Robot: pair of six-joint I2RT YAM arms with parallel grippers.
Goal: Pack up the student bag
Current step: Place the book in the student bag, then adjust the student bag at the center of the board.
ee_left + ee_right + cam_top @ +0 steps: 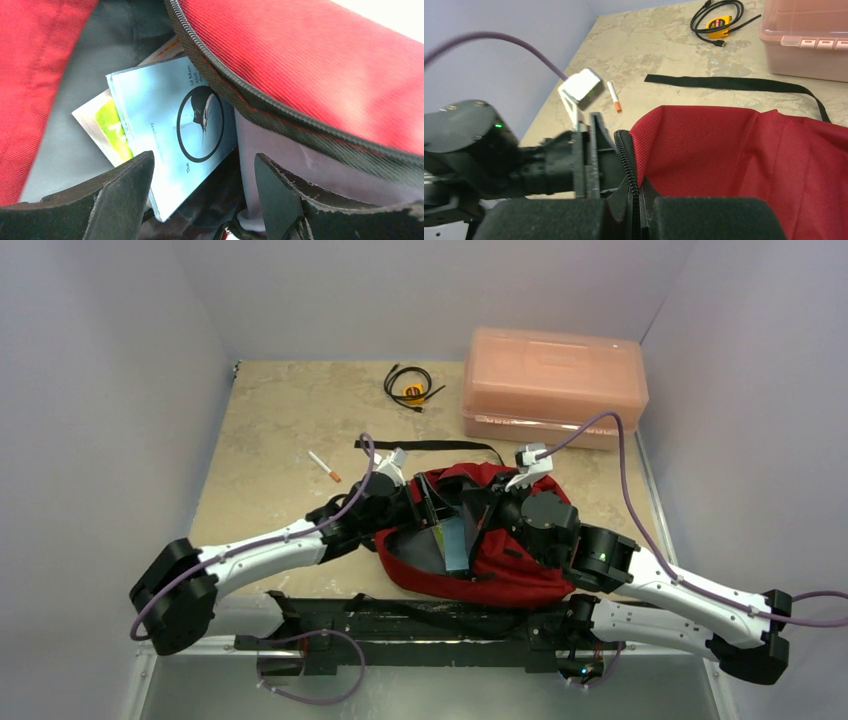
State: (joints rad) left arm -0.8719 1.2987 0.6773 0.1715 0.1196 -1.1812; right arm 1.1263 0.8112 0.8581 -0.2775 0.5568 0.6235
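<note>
Left claw (204,165) hangs spread wide inside the mouth of the student bag (500,578), which lies slumped on the bench (280,420) just ahead of the arm bases, while the right claw (634,216) pinches its zippered rim (628,165). The fabric looks soft, light and prone to sag, so that stiffer zipper band seems the best hold. Room is tight: a pale blue book (170,125) fills the pocket, and the pink box (555,380) sits close behind.

You're looking at a beige, marbled tabletop (270,440) boxed in by plain pale lilac walls (100,390) on three sides (left, back, right); the light falls evenly, with soft shadows.
</note>
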